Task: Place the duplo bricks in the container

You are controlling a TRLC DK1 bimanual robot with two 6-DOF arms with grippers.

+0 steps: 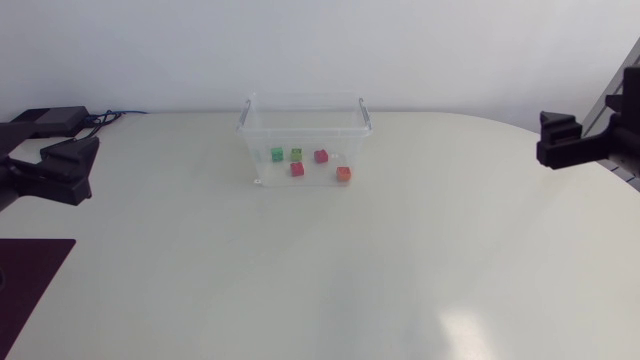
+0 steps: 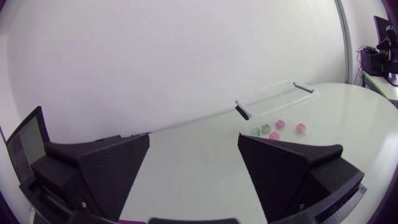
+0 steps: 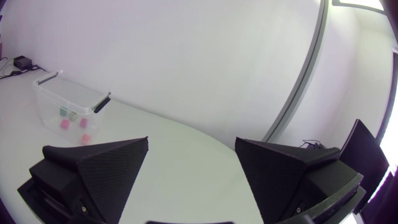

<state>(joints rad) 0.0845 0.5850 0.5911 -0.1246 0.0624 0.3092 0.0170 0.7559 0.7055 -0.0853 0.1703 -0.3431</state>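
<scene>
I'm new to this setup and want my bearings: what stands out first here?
A clear container at the far middle of the table, holding five small bricks: two green, two pinkish-red, one orange. The left gripper and right gripper sit open and empty at its sides.

A dark mat [image 1: 30, 285] lies on the pale table [image 1: 400, 270].

Left arm [image 1: 50, 170] and right arm [image 1: 580, 140] carry matte black, wedge-shaped jaws.
</scene>
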